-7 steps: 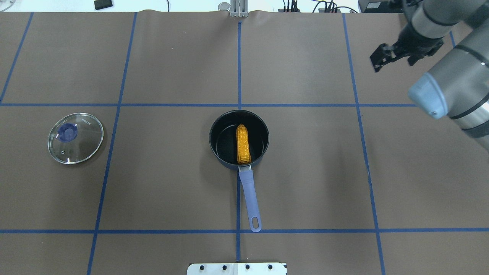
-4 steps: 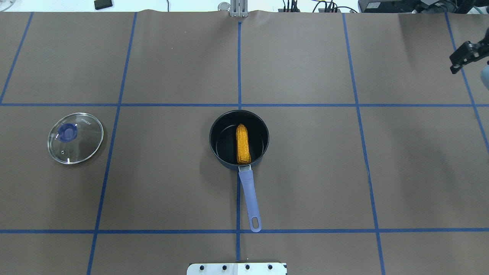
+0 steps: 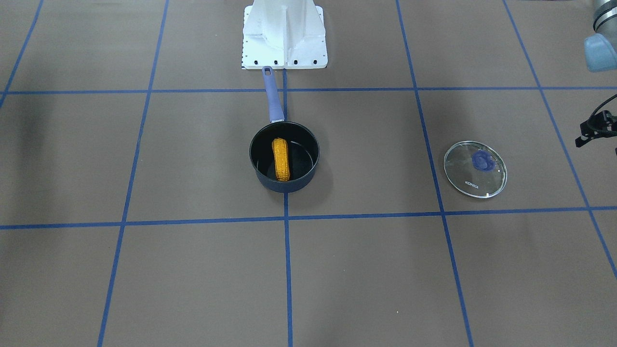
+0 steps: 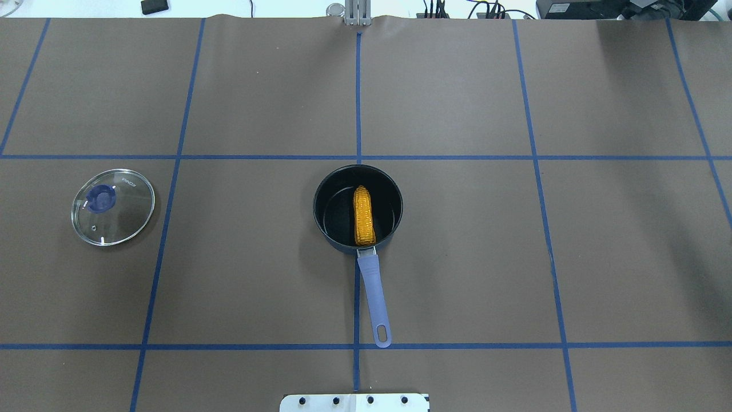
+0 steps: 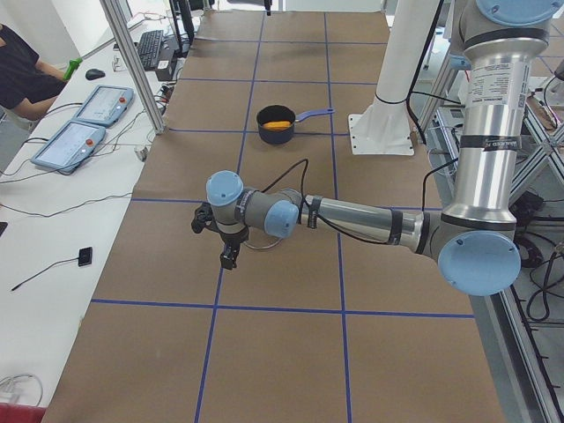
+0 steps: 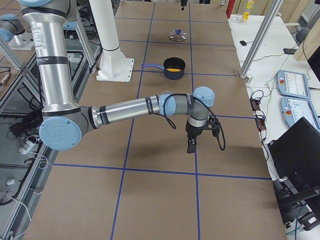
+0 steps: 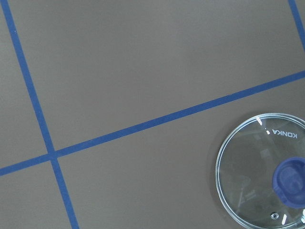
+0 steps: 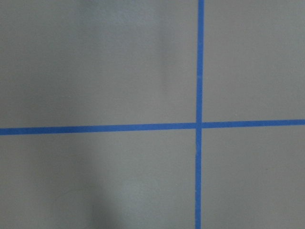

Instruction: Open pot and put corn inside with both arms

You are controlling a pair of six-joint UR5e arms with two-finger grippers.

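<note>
— What do we have of the pot [image 4: 331,216]?
— One dark navy saucepan, black inside, with a purple-blue handle [image 4: 373,292]. It stands open, well apart from both hands. One yellow-orange corn cob [image 4: 363,214] lies in it.
— The lid [image 4: 123,217]?
— One, of glass, flat on the counter [image 4: 457,257] near the left hand [image 5: 226,261].
— Are the hands open?
— The left hand and the right hand [image 6: 190,147] are both open. We make out nothing held in either.

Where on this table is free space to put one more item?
In the overhead view, the square right of the pot is bare, also the strip between pot and lid, and the far row. The middle is taken: pot with corn inside, handle toward the robot.
</note>
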